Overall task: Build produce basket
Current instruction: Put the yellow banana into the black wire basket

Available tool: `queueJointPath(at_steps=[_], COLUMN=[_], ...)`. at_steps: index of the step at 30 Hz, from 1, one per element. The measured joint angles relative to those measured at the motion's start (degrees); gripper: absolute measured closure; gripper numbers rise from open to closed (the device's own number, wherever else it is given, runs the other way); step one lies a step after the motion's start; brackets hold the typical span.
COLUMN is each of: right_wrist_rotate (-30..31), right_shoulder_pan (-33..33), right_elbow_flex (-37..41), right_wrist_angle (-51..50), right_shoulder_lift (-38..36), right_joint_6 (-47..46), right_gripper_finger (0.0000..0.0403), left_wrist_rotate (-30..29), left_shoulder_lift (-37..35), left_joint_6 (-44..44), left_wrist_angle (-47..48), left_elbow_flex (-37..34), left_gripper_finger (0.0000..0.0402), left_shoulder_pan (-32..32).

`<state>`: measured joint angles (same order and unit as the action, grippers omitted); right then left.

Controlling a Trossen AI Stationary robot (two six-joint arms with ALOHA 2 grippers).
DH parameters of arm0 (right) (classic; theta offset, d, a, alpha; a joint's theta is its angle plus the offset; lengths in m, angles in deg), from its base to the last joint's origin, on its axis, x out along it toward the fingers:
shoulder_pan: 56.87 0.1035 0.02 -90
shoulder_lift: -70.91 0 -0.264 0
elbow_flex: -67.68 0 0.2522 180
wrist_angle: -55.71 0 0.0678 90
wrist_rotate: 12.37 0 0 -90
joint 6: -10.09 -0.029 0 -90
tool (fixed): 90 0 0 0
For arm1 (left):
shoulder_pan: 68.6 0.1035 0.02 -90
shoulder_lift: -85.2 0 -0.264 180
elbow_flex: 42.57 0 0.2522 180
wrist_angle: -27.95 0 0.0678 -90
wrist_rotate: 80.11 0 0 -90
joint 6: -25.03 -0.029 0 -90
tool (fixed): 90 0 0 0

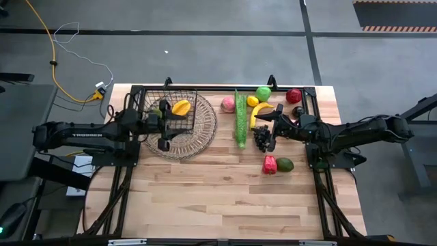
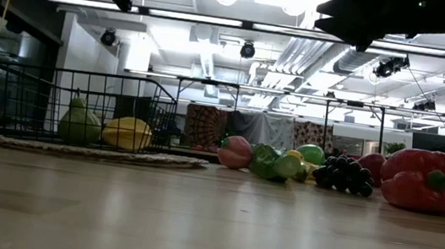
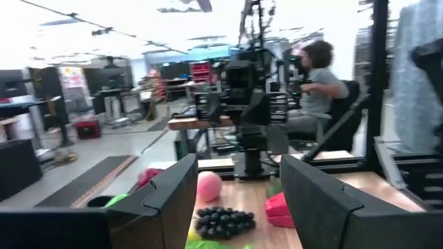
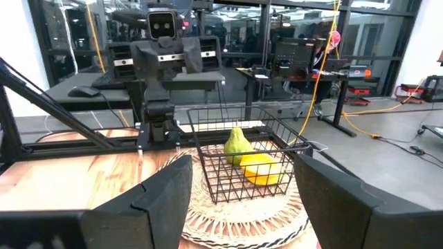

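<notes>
The black wire basket (image 1: 168, 102) stands on a round woven tray (image 1: 198, 137) at the far left and holds a green pear (image 4: 237, 144) and a yellow fruit (image 1: 181, 107). Right of it on the table lie a long green stalk (image 1: 240, 117), a pink peach (image 1: 228, 104), a lemon (image 1: 252, 101), a green apple (image 1: 263, 93), a banana (image 1: 260, 111), a red apple (image 1: 293, 96), purple grapes (image 1: 261, 140), a red pepper (image 1: 270, 164) and an avocado (image 1: 285, 164). My left gripper (image 3: 239, 190) hangs open and level over the basket's near side, holding nothing. My right gripper (image 4: 242, 187) hangs open above the grapes, facing it.
Black frame rails (image 1: 311, 102) run along the table's far edge and both sides. Bare wood (image 1: 218, 198) fills the near half of the table. A person (image 3: 320, 83) sits beyond the table's right side in the left wrist view.
</notes>
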<state>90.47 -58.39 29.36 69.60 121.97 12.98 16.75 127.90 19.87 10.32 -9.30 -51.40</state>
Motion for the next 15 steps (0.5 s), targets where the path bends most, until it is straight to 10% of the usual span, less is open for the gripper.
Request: queueJointPath(at_steps=[9, 15], right_wrist_rotate=[25.0, 24.4], right_shoulder_pan=[-1.2, -10.7], right_elbow_flex=[0.0, 0.0], right_wrist_angle=[-5.7, -19.0], right_shoulder_lift=[0.0, 0.1], right_joint_6=[-13.1, -31.2], right_gripper_finger=[0.016, 0.016], left_wrist_rotate=[-2.5, -2.6], left_shoulder_lift=[0.0, 0.0], left_joint_6=[0.4, 0.4], left_wrist_angle=[0.0, 0.0], left_elbow_flex=[0.0, 0.0], left_gripper_finger=[0.0206, 0.0206], left_shoulder_pan=[0.0, 0.0])
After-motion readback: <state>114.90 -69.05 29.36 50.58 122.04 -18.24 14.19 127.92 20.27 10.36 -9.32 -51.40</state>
